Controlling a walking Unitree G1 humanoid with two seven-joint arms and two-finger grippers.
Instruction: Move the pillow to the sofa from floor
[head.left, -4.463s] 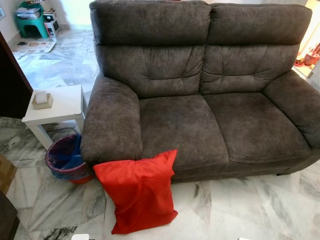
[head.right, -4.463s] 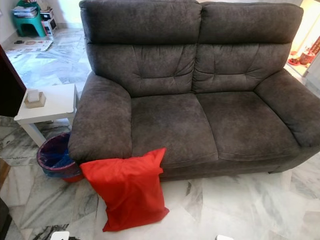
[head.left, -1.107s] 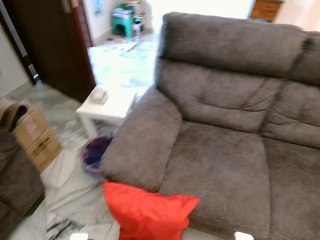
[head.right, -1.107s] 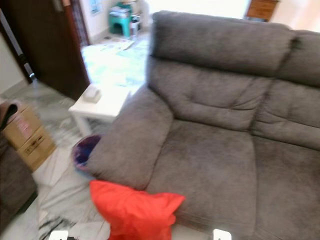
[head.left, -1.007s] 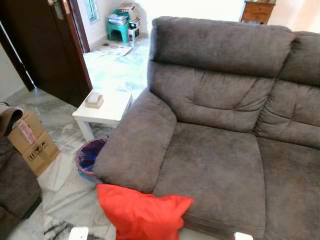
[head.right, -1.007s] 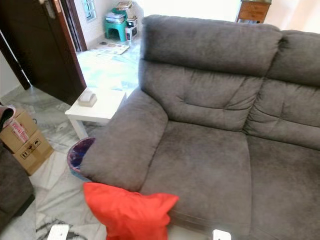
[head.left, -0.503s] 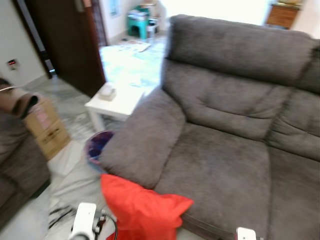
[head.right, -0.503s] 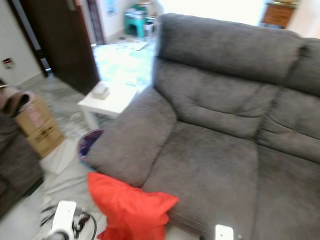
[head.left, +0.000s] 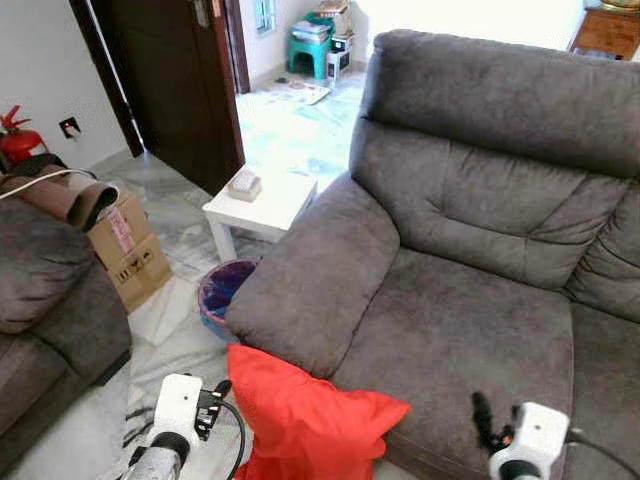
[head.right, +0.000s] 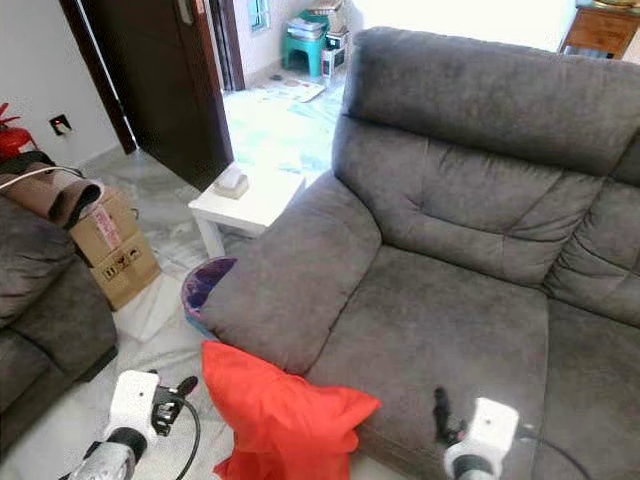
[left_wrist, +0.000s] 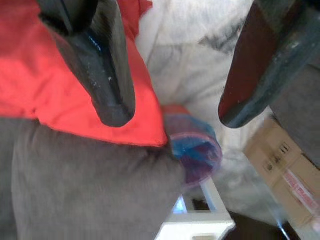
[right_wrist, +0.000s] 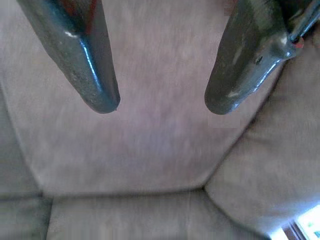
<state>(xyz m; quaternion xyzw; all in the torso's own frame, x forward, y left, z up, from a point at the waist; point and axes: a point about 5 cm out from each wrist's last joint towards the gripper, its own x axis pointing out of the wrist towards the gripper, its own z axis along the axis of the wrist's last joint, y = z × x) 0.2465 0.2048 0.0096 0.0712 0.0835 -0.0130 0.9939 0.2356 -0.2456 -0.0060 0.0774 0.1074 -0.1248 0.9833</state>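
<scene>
Pillow (head.left: 310, 420), red, leans on the floor against the grey sofa (head.left: 470, 250) below its armrest, left gripper (left_wrist: 170, 117) spread just beside it, right gripper (right_wrist: 160, 107) spread over the seat cushion.

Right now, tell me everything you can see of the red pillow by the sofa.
The red pillow is a plain, bright red cushion of smooth, slightly creased fabric with pointed corners. It stands slumped on the marble floor, leaning against the front of the grey sofa just below the armrest, one corner pointing along the seat edge. Its lower part is cut off by the picture's edge. Neither claw touches it.
</scene>
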